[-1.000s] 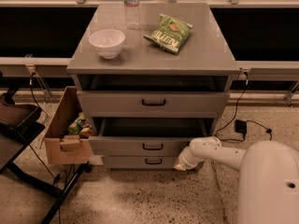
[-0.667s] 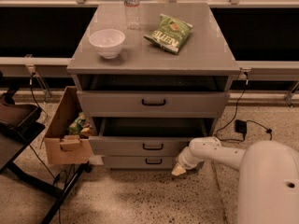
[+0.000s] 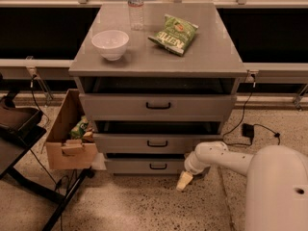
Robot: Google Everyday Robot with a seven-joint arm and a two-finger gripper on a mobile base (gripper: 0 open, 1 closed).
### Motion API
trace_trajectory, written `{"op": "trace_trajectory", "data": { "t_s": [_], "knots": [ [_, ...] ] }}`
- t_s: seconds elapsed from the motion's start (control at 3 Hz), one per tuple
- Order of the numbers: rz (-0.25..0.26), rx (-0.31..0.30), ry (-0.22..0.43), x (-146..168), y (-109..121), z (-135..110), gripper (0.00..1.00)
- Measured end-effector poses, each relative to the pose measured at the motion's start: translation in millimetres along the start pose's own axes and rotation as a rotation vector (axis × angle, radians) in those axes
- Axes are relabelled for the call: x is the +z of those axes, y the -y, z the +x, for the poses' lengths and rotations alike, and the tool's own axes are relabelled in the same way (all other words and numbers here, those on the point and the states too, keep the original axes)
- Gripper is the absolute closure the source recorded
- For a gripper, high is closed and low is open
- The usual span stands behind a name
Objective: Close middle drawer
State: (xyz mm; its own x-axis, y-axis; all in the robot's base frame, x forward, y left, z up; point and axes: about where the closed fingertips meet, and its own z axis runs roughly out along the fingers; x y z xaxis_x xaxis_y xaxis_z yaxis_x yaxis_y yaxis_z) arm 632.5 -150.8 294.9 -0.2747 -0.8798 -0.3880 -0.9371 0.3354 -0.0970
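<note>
The middle drawer [image 3: 157, 143] is the wide grey front with a small black bar handle, between the taller top drawer [image 3: 158, 106] and the shorter bottom drawer [image 3: 149, 166]. Its front stands a little forward of the bottom drawer, with a dark gap above it; its inside is hidden. My gripper [image 3: 184, 181] is at the end of the white arm [image 3: 216, 155]. It points down at the floor, in front of the bottom drawer's right part, below the middle drawer and not touching it.
A white bowl [image 3: 110, 43], a water bottle [image 3: 135, 6] and a green snack bag [image 3: 174, 34] sit on the cabinet top. A cardboard box [image 3: 67, 136] with items hangs at the cabinet's left. A black stand [image 3: 19, 129] is left; a cable and adapter [image 3: 249, 130] lie right.
My gripper has stayed beside the lower drawer fronts and opened wider. The middle drawer has moved part way in; the other drawers have not visibly moved.
</note>
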Motion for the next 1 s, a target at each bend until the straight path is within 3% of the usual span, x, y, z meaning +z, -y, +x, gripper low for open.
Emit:
{"op": "trace_trajectory", "data": {
  "t_s": [0.33,1.0],
  "knots": [
    [0.000,0.000,0.000,0.0,0.0,0.0,0.16],
    [0.009,-0.004,0.005,1.2,10.9,0.0,0.63]
  ]
}}
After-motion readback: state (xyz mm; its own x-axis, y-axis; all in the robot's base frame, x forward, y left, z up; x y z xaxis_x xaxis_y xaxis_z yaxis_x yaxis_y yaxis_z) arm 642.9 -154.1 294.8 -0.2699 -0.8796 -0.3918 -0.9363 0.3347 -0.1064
